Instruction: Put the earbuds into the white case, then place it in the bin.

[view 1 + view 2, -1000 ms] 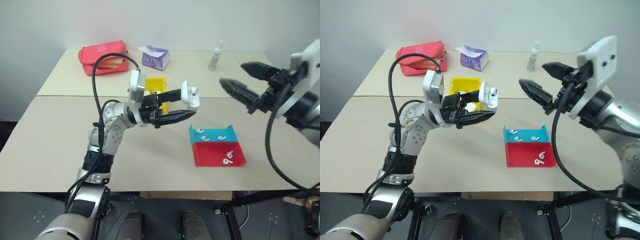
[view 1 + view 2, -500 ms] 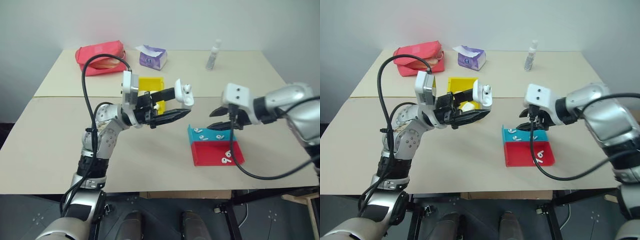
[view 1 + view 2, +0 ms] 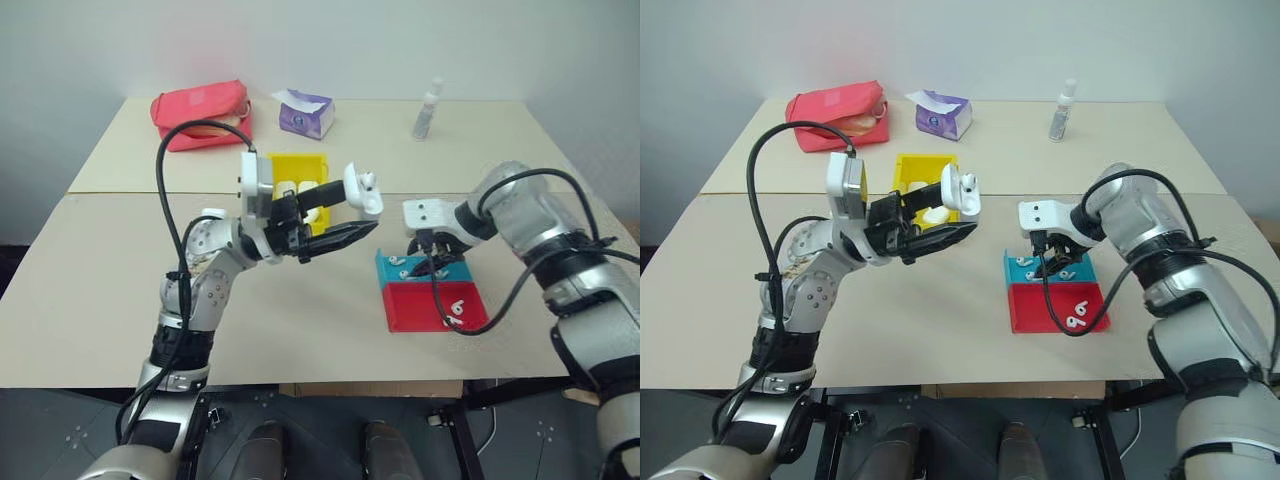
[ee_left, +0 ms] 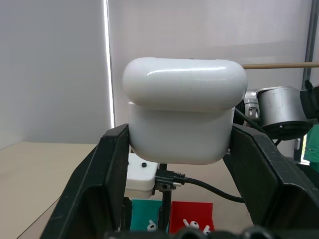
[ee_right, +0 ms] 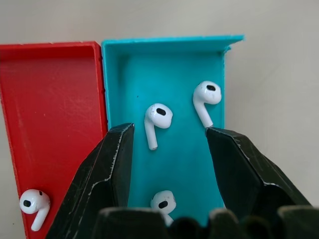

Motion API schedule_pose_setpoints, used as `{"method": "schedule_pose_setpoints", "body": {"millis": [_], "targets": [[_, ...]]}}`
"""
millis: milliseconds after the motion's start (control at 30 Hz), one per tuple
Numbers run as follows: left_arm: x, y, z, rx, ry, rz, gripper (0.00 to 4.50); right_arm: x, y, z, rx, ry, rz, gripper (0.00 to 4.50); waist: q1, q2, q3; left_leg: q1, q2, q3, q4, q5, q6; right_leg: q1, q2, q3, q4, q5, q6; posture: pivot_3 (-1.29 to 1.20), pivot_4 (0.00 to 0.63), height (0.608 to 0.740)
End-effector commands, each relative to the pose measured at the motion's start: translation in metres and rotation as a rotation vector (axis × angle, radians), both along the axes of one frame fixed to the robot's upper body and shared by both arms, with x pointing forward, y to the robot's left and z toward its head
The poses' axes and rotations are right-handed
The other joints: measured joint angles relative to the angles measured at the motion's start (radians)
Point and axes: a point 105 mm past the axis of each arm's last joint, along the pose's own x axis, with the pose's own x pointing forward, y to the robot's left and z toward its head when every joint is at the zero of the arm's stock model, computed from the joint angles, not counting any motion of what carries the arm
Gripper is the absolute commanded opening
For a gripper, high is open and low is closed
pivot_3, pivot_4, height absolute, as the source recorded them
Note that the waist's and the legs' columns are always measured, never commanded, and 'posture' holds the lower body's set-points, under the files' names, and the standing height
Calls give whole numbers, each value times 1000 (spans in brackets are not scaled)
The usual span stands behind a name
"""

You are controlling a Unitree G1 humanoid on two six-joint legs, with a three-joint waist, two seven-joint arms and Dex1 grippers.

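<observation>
Gripping the glossy, rounded white case in my left pincer, I hang my right pincer, fingers parted and empty, over smooth earbuds in the shallow teal tray.

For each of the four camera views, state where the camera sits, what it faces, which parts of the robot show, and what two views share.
Left and right eye views: on the head, facing forward and down at the table; both arms show.
Left wrist view: on the left wrist, looking along the left pincer, which holds the white case.
Right wrist view: on the right wrist, looking down between the open right pincer at the teal tray.
Shared: teal tray and red tray.
</observation>
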Motion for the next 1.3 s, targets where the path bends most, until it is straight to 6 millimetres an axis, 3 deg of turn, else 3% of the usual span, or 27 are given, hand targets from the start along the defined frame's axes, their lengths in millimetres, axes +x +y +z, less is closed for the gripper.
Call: {"method": "schedule_pose_setpoints", "body": {"millis": [33, 400, 567, 700, 1133, 1300], "targets": [[-8, 3, 10, -22, -36, -6, 2768, 5, 0, 11, 3, -24, 13, 2764, 0, 0, 0, 0, 0, 0, 0, 0, 0, 0, 0, 0, 0, 0, 0, 0, 150, 740], [-8, 3, 10, -23, -40, 9, 2768, 8, 3, 2, -4, -13, 12, 2764, -1, 0, 0, 0, 0, 0, 0, 1, -2, 0, 0, 0, 2, 0, 0, 0, 150, 740], [-6, 4, 10, -21, -42, 14, 2768, 8, 3, 6, 11, -26, 22, 2764, -1, 0, 0, 0, 0, 0, 0, 1, -2, 0, 0, 0, 2, 0, 0, 0, 150, 740], [-5, 4, 10, -19, -41, 17, 2768, 6, 2, 4, 12, -23, 31, 1958, -1, 0, 0, 0, 0, 0, 0, 1, -2, 0, 0, 0, 2, 0, 0, 0, 150, 740], [-5, 5, 9, -16, -38, 16, 2768, 3, 8, 2, 25, 17, 27, 1958, -1, 0, 0, 0, 0, 0, 0, 1, -2, 0, 0, 0, 2, 0, 0, 0, 150, 740], [-6, 4, 9, -12, -38, 15, 2768, 9, 9, 18, 77, -8, -49, 1958, -1, 0, 0, 0, 0, 0, 0, 1, -2, 0, 0, 0, 2, 0, 0, 0, 150, 740]]}}
